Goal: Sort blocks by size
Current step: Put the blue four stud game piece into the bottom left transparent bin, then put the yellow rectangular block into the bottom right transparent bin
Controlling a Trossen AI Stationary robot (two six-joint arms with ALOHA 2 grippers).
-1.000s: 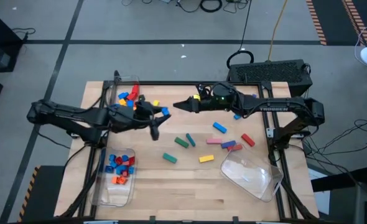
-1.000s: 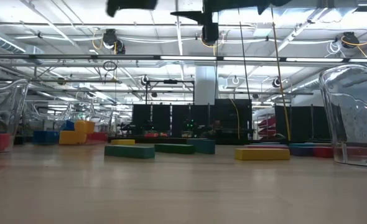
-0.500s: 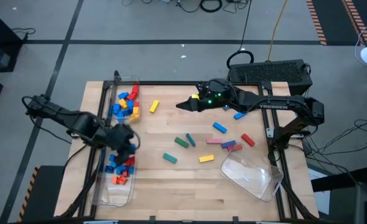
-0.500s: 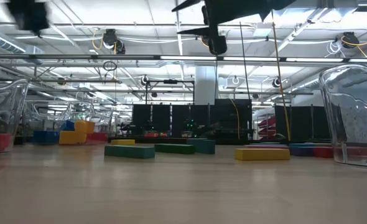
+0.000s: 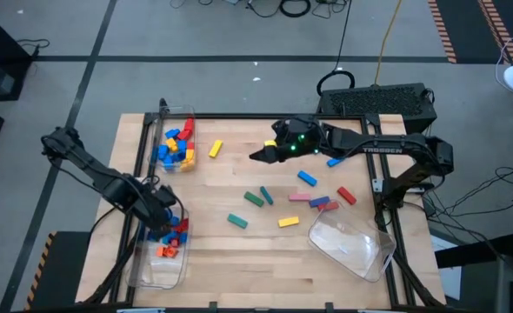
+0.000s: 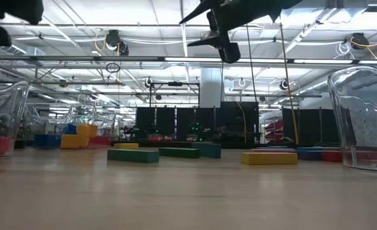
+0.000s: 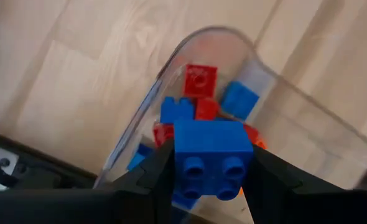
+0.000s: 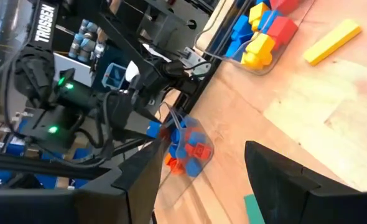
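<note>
While one small blue square plastic brick (image 7: 208, 160) is clamped between the fingers of the left hand (image 7: 206, 168), sorting stands roughly half done.

Held item: the blue brick, studs toward the wrist camera, poised directly above the clear plastic bin of small red, blue and orange cubes (image 5: 171, 233) at the left near edge of the wooden surface (image 5: 239, 261); not yet released.

Sorted, lot one: small cubes, about a dozen, in that near-left bin.

Sorted, lot two: medium blue, yellow and red bricks in the second clear bin (image 5: 175, 144) at the far left.

Unsorted, loose on the surface: one yellow bar (image 5: 215, 149) beside the far bin; green bars (image 5: 258, 197) and a further green bar (image 5: 236, 221) mid-surface; a yellow bar (image 5: 288, 222); blue pieces (image 5: 307, 178); a pink bar (image 5: 299, 196); red pieces (image 5: 346, 196). Roughly ten items.

Empty container: third clear plastic bin (image 5: 354, 246), tipped at an angle at the near right, presumably meant for the long bars.

Right hand (image 5: 258, 155): raised over the far middle of the surface, fingers parted, holding nothing.
</note>
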